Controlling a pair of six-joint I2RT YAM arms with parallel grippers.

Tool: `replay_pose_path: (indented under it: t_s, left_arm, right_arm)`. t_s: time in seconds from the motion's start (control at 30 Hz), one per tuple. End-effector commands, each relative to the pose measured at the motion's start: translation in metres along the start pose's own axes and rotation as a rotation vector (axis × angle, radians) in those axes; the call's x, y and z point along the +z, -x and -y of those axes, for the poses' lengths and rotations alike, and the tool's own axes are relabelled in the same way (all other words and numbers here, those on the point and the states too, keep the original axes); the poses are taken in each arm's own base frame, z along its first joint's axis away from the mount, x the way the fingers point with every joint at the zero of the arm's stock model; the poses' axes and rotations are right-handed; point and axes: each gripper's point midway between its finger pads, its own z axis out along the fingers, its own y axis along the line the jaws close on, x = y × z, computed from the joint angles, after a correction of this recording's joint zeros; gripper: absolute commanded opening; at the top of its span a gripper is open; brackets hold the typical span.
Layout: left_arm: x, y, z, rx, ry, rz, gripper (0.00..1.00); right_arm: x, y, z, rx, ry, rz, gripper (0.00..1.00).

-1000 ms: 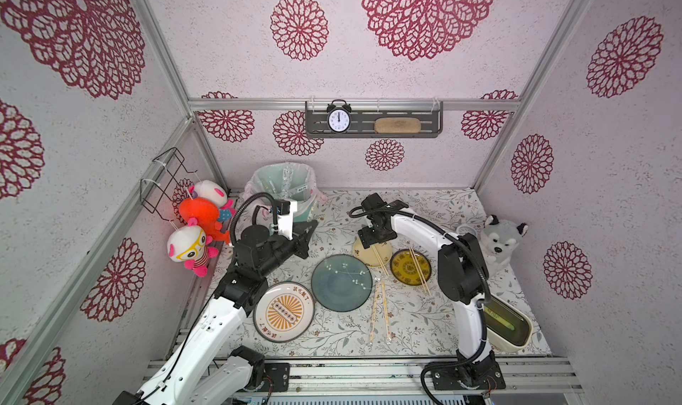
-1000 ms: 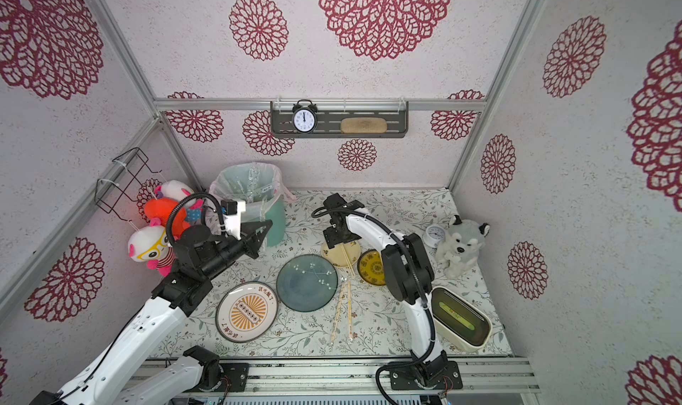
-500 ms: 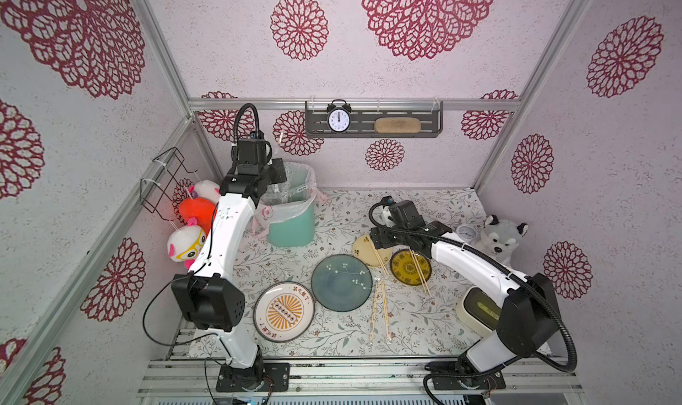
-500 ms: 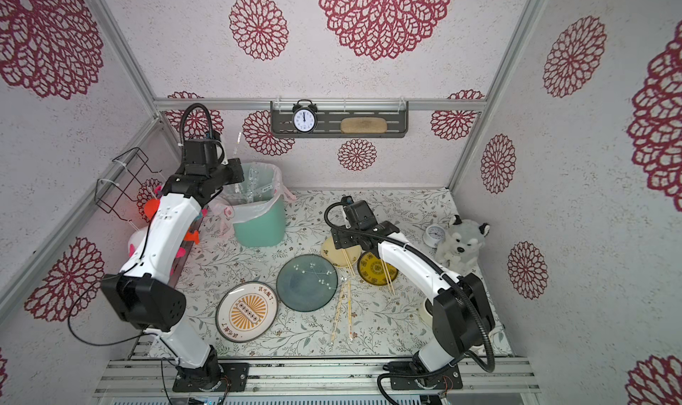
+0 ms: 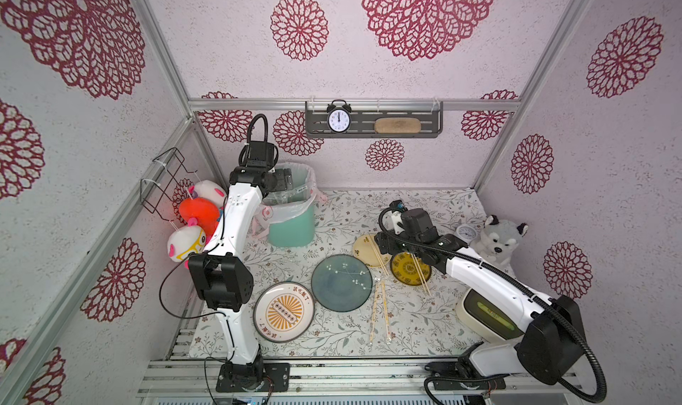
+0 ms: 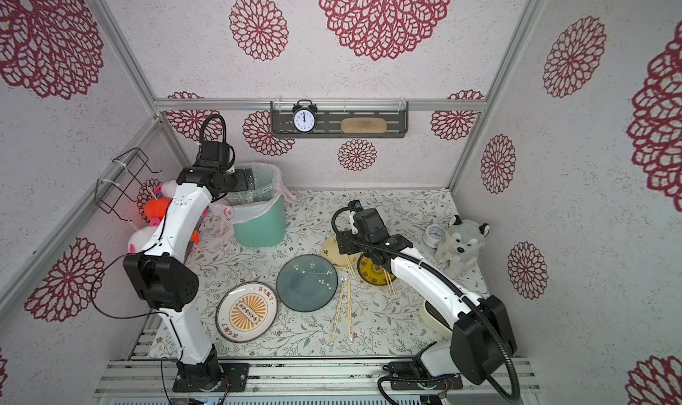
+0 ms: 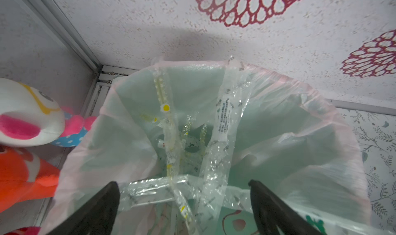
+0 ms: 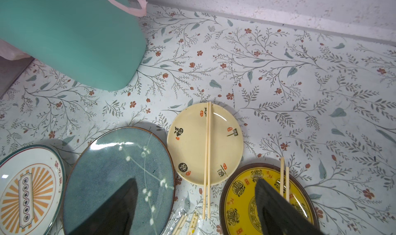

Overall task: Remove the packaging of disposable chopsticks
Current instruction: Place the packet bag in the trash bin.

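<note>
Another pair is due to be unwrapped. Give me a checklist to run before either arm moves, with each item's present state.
1. Left tool empty: ok, jaws apart above the bin.
2. Sleeves inside bin: ok for most. One lies crosswise near the rim, cannot tell if it is fully in.
3. Right tool ready: ok, jaws apart, nothing held.
4. Wrapped pairs within sight: ok, lying beside the teal plate.
5. Bare pairs set down: ok, one on the cream plate, one on the yellow plate.
</note>
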Motion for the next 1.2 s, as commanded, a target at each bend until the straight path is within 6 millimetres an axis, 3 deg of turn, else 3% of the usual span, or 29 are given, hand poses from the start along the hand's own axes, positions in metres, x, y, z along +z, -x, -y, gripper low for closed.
replay_pose_path:
  t_s: [0.0, 0.13, 0.27, 0.47, 0.57, 0.67, 0.8, 0.9, 1.0, 1.17]
  left_arm:
    - [-0.045, 0.029, 0.002, -0.005, 0.001, 0.134, 0.98]
    - [-0.072, 0.032, 0.013, 0.016, -0.023, 0.214, 0.98]
    - [-0.118, 0.022, 0.039, -0.012, -0.198, 0.355, 0.98]
    - [-0.216, -0.041, 0.115, -0.051, -0.903, 0.478, 0.98]
    - [-0.240, -0.079, 0.130, -0.031, -0.999, 0.470, 0.98]
    - [-0.247, -0.118, 0.149, -0.004, -1.086, 0.406, 0.98]
    - [-0.248, -0.173, 0.175, 0.029, -1.191, 0.317, 0.98]
    - [-0.241, -0.208, 0.184, 0.059, -1.196, 0.268, 0.98]
    - [-0.228, -0.233, 0.183, 0.061, -1.153, 0.236, 0.98]
    - [-0.215, -0.258, 0.180, 0.043, -1.151, 0.203, 0.98]
  right_arm:
    - [-0.008, 0.010, -0.007, 0.025, 0.032, 0.045, 0.87]
    - [-0.013, 0.007, -0.013, 0.029, 0.050, 0.063, 0.99]
    - [-0.019, -0.006, -0.018, 0.043, 0.083, 0.058, 0.99]
    - [-0.045, -0.029, 0.002, 0.124, 0.080, 0.171, 0.99]
    - [-0.053, -0.044, 0.015, 0.209, 0.093, 0.175, 0.99]
    - [-0.057, -0.066, 0.013, 0.264, 0.122, 0.128, 0.99]
    - [-0.051, -0.117, 0.010, 0.281, 0.051, -0.039, 0.99]
    - [-0.047, -0.152, 0.001, 0.234, -0.016, -0.121, 0.99]
    - [-0.042, -0.182, -0.006, 0.194, -0.063, -0.197, 0.99]
    - [-0.032, -0.200, -0.013, 0.123, -0.140, -0.261, 0.92]
